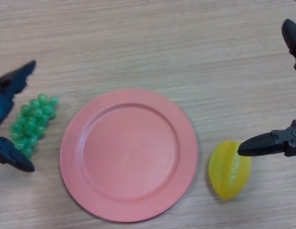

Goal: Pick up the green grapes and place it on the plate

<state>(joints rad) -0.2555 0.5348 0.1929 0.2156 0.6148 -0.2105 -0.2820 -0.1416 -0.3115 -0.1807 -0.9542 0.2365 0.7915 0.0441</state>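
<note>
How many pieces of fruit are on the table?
2. A bunch of green grapes lies left of the pink plate, between the left hand's fingers. A yellow star fruit lies right of the plate, beside the right hand.

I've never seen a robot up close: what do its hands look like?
Both hands are black with thick, tapering fingers ending in rounded tips. The left hand has a bluish sheen on its surface; the right hand looks matte, with blocky segments near its base.
</note>
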